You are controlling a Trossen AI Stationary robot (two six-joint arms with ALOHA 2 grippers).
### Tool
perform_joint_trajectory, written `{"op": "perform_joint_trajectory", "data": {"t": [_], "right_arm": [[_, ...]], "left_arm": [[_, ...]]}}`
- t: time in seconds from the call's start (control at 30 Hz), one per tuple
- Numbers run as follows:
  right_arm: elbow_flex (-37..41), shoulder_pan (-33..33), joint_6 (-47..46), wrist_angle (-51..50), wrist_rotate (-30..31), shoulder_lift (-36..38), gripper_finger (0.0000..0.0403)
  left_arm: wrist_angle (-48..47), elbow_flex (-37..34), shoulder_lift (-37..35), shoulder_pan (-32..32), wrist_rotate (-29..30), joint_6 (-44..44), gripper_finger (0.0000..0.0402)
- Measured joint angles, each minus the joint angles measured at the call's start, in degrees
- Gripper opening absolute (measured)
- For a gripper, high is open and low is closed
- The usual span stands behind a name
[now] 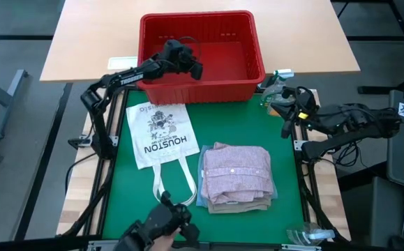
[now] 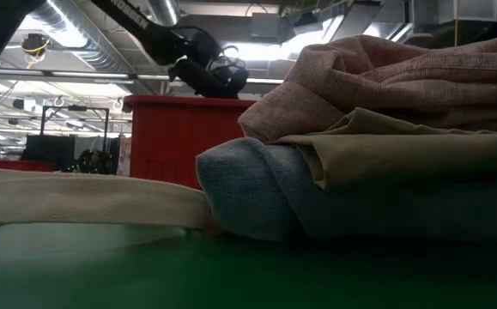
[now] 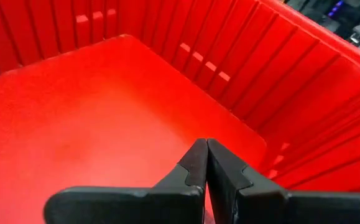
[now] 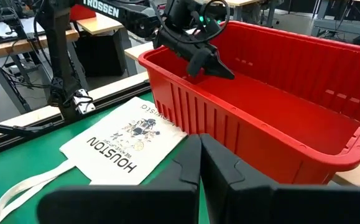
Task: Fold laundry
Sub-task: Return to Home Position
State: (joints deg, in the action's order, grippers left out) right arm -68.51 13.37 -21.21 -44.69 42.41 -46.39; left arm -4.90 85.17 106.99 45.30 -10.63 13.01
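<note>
Folded laundry (image 1: 235, 176) lies near-centre, well apart from the 2 closed, empty grippers: left gripper (image 3: 206, 163) over the far basket (image 1: 208, 90), right gripper (image 4: 199, 163) at the right edge.

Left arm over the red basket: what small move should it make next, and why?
Probably lift the left gripper back from the basket toward its own side. Its fingers are shut on nothing, no clothes show in the basket, and the stack lies folded.
</note>
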Motion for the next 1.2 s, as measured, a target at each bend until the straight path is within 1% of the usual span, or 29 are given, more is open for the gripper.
{"op": "perform_joint_trajectory", "data": {"t": [0.13, 0.37, 1.03, 1.1, 1.2], "right_arm": [[0.0, 0.0, 0.02, -0.27, 0.0, 0.0, 0.0005], [0.0, 0.0, 0.04, -2.07, 0.01, 0.0, 0.0005], [-0.02, 0.0, 0.51, -2.01, 0.02, 0.02, 0.0005], [-0.02, 0.0, 0.52, -2.01, 0.02, 0.02, 0.0005], [-0.02, 0.0, 0.57, -2.37, 0.01, 0.5, 0.0005]], "left_arm": [[-0.52, 0.04, 0.26, 0.96, -1.31, 0.42, 0.0001], [-0.53, 0.04, 0.28, 1.9, -1.17, 0.42, 0.0001], [-0.58, 0.04, 0.24, 2.21, -1.14, -0.62, 0.0001], [-0.75, 0.04, -0.19, 2.41, -3.64, -2.62, 0.0001], [-1.14, 0.04, -2.76, 2.84, -9.2, -5.17, 0.0001]]}}
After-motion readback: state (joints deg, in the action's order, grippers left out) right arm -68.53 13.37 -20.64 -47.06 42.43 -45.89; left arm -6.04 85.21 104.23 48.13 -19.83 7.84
